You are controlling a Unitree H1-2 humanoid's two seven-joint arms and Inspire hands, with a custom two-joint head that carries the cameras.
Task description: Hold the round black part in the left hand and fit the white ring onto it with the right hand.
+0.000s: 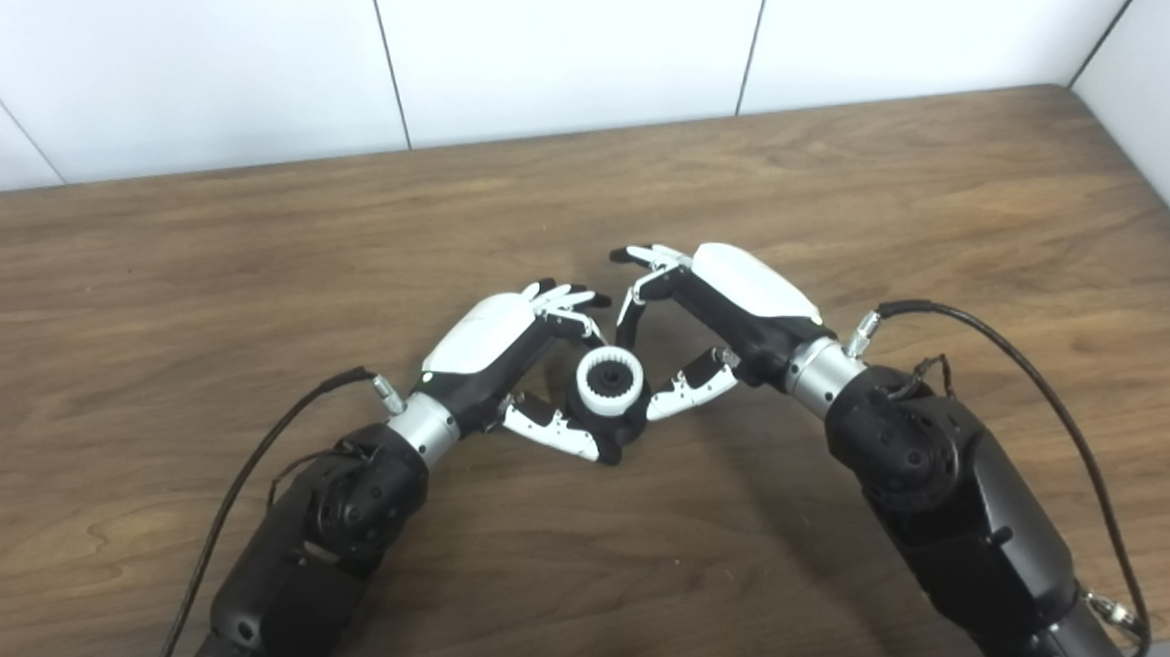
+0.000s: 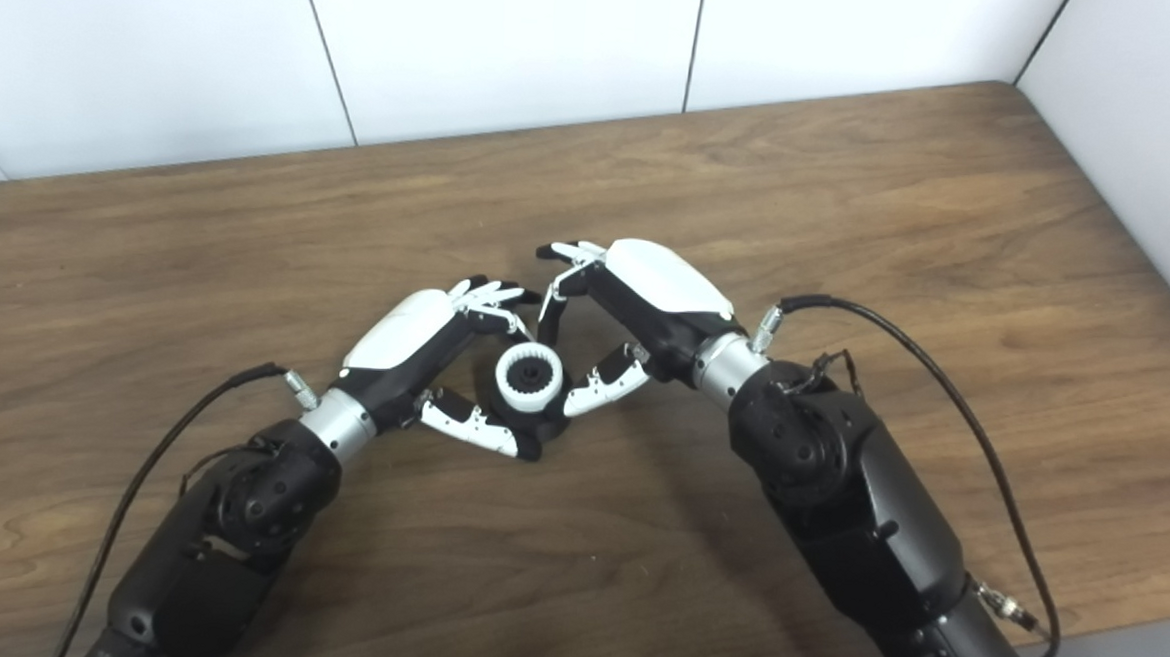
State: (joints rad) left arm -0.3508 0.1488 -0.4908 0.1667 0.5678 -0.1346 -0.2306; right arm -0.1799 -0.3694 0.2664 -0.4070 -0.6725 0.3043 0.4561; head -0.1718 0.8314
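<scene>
The white ring [image 1: 609, 381] already sits on the round black part [image 1: 622, 427], which my left hand [image 1: 503, 359] clasps. My right hand [image 1: 716, 310] has its thumb and index finger closed on it, so next I judge a gentle press to seat it.

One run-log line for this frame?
left hand: holds black part | white ring: seated on part | right hand: thumb and finger on ring

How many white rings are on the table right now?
1. The white ring sits on the round black part, between the left hand and right hand. Another could be hidden under the hands.
</scene>
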